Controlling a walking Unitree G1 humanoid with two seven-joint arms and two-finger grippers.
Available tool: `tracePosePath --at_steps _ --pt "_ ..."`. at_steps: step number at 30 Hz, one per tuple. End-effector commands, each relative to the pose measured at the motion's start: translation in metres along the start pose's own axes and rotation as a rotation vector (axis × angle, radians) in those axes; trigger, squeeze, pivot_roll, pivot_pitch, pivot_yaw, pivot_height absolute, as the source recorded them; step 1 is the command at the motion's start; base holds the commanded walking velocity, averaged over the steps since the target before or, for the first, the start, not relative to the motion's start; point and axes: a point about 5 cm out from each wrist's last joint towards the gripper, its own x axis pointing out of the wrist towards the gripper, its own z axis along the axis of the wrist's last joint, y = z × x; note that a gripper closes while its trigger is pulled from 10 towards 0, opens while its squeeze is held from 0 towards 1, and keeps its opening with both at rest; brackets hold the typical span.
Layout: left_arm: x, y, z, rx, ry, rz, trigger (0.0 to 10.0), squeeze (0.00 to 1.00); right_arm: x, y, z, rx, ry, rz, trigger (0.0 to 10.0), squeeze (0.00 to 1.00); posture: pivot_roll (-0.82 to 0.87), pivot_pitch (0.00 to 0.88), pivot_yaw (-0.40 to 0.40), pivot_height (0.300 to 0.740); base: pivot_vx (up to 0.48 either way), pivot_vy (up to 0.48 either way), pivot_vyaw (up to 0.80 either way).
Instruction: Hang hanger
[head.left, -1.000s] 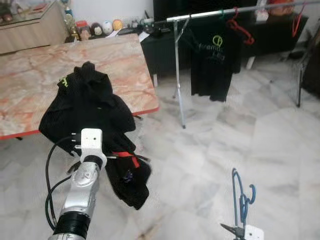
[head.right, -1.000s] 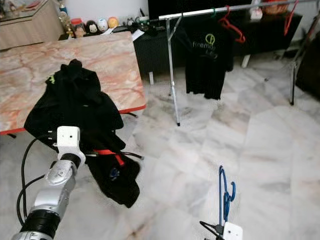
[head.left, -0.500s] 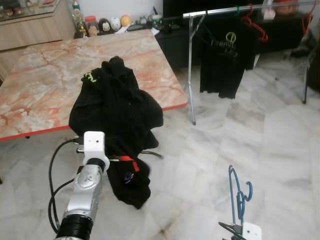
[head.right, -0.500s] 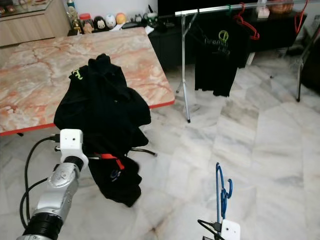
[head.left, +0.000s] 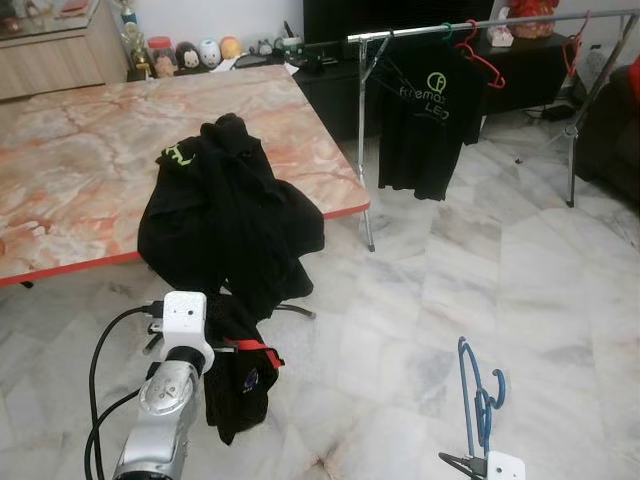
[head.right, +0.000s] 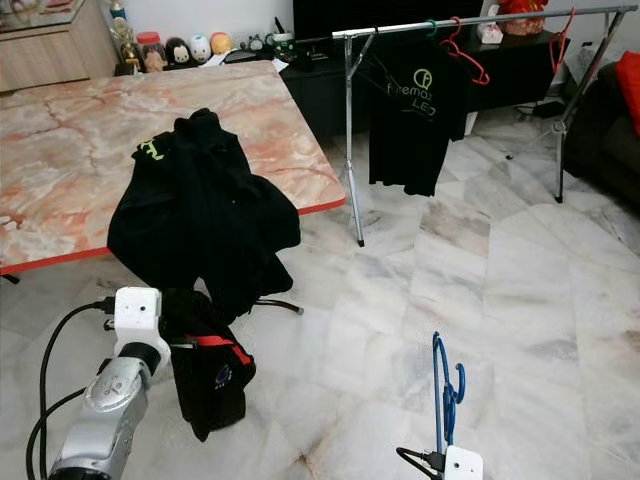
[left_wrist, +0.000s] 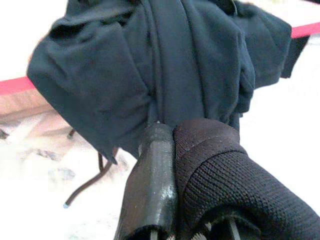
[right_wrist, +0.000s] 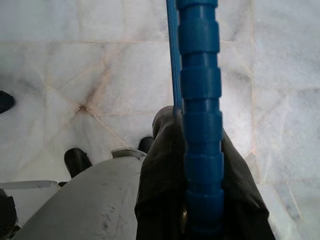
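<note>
We take the marble table (head.left: 80, 170) as ref. Black clothes pile (head.left: 225, 215) drapes over its near red edge, hanging toward the floor. Our left gripper (left_wrist: 172, 150) is in front of that edge, fingers pressed together w/ black fabric pinched between; a red hanger (head.left: 255, 347) shows in the cloth there. Our right gripper (right_wrist: 192, 150) is well apart from the table, over the tiled floor, clamped on the blue hanger (head.left: 478, 395), held upright. Clothes rail (head.left: 450, 25) stands by the table's near right corner, w/ a black T-shirt (head.left: 420, 125) hung on it.
</note>
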Motion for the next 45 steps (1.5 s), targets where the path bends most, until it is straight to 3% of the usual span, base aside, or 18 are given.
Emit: tracePosePath --at_steps 1,9,26,37,45 --pt "0.003 0.000 0.014 -0.006 -0.057 -0.007 10.0 0.00 0.000 -0.001 0.000 -0.003 0.000 0.000 10.0 0.00 -0.09 0.000 0.030 0.740 0.000 0.000 0.56" --pt "0.010 -0.007 0.023 -0.014 -0.081 -0.030 10.0 0.00 0.000 0.000 0.000 -0.004 0.001 0.004 10.0 0.00 -0.10 0.000 0.040 0.740 0.000 0.000 0.61" --pt "0.009 -0.008 0.024 -0.017 -0.075 -0.028 10.0 0.00 0.001 0.001 0.003 -0.011 -0.004 0.016 10.0 0.00 -0.14 0.000 0.034 0.740 0.000 0.000 0.65" --pt "0.004 -0.011 0.025 0.044 -0.097 -0.068 10.0 0.00 0.001 0.000 0.002 0.021 -0.001 0.012 10.0 0.00 -0.11 0.000 0.040 0.740 0.000 0.000 0.00" --pt "0.004 -0.007 0.035 0.042 -0.146 -0.051 10.0 0.00 0.002 0.000 0.005 0.017 -0.006 0.024 10.0 0.00 -0.09 0.000 0.031 0.740 0.000 0.000 0.00"
